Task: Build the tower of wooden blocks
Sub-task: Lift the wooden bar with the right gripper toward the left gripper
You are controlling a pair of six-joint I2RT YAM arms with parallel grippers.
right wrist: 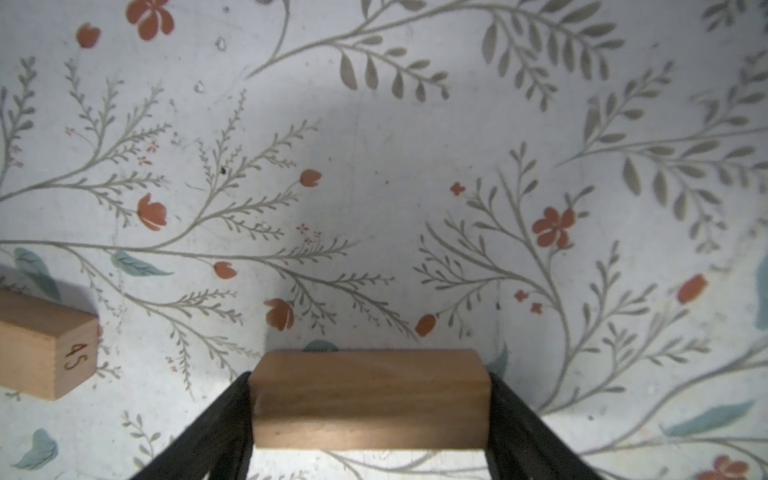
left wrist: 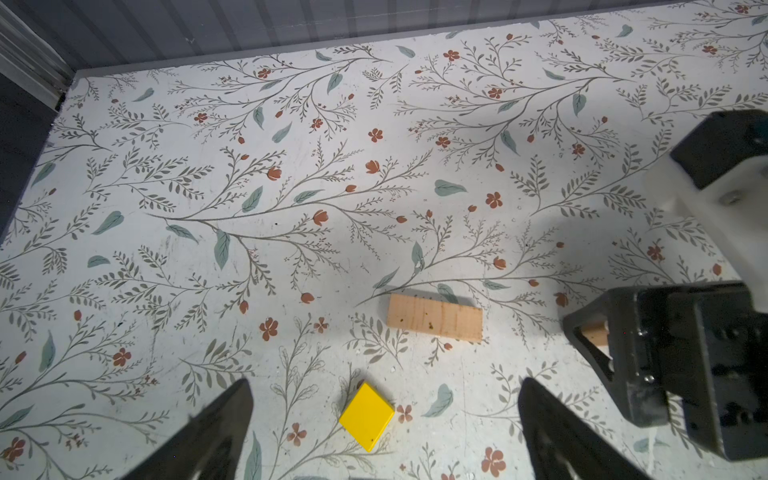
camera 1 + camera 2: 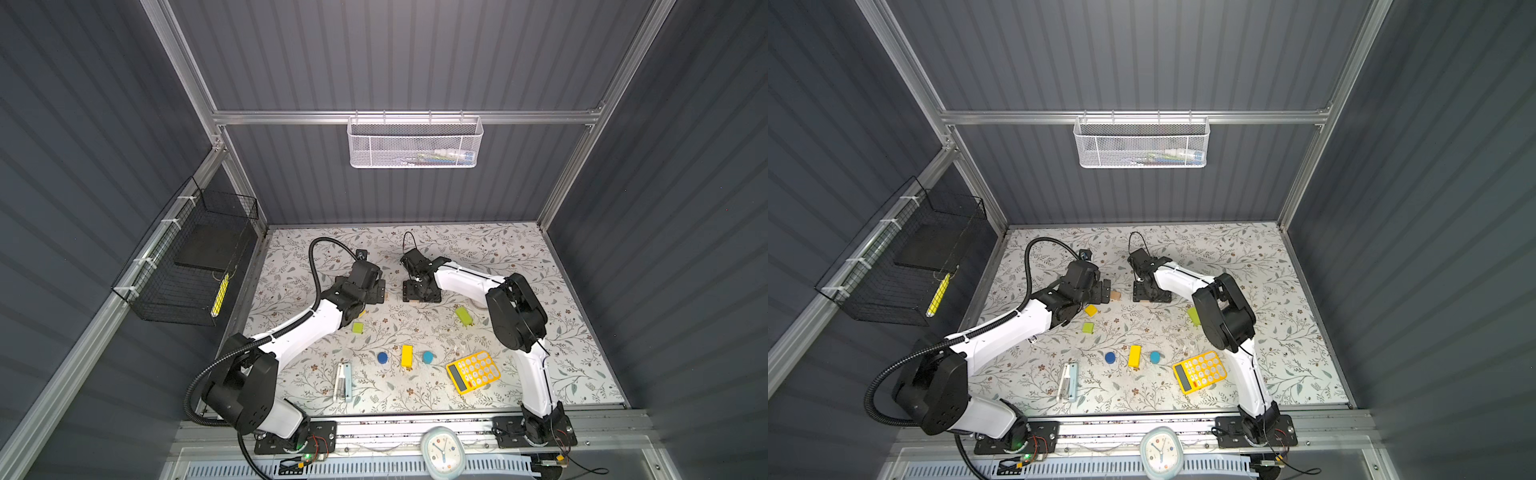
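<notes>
Left gripper (image 3: 1103, 291) sits well above the table (image 3: 1287, 332), a tan bar (image 3: 1115, 296) just beside it; right gripper (image 3: 1150, 296) points down nearby. Yellow cube (image 3: 1091, 310) and green cube (image 3: 1088, 328) lie near the left arm. Nearer the front, a yellow bar (image 3: 1134, 356) lies between two blue cylinders (image 3: 1110, 358), calculator (image 3: 1200, 371) to their right.

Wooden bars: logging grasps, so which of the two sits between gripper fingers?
The unmarked wooden bar, gripped endwise by the right gripper; the bar stamped 45 lies free beside it.
</notes>
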